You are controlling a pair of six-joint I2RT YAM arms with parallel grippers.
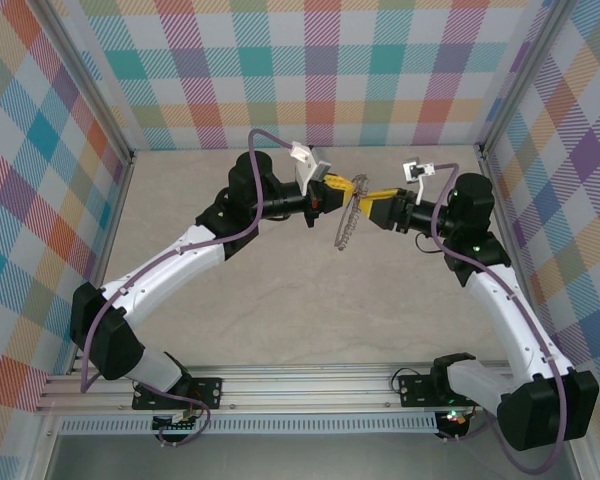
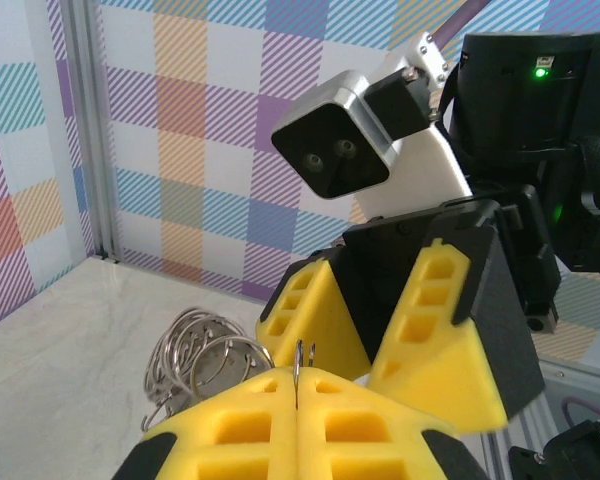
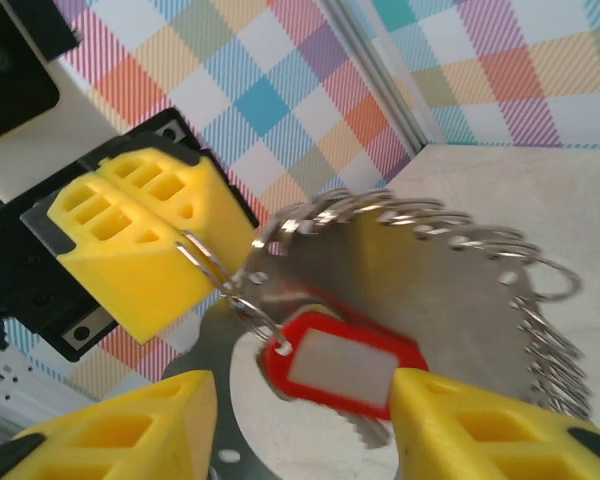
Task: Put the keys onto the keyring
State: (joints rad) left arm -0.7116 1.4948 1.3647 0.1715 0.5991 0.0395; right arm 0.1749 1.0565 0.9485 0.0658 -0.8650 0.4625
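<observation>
Plainly, the left gripper [image 2: 298, 388] is closed: from its own wrist camera the two yellow fingers [image 2: 240, 430] meet flush, and a thin doubled wire stands up out of the seam between them at 12 o'clock. That wire belongs to the keyring [image 3: 430, 270]; the right wrist view shows its rim pinched at the left gripper's tip, at about 9 o'clock of the ring.

The right gripper [image 3: 302, 383] stands open, its fingers spread to 7 and 5 o'clock of its own view, and the key [image 3: 345, 362] sits in the gap between them. The key's red head, with a pale window, lies crosswise. Its right end is just beside the finger at 5 o'clock, and I cannot tell whether they touch; its other end is apart from the finger at 7 o'clock. A bit of toothed silver blade pokes out below the head at 6 o'clock. A small wire loop [image 3: 252, 312] joins the head's 10 o'clock corner to the ring's rim.

From above, the ring hangs edge-on over the pale table [image 1: 280, 300], with the left gripper at its 10 o'clock and the right gripper at its 3 o'clock. Its fringe of loops trails toward 7 o'clock, and checked walls [image 1: 380, 70] close the far side at 12 o'clock
</observation>
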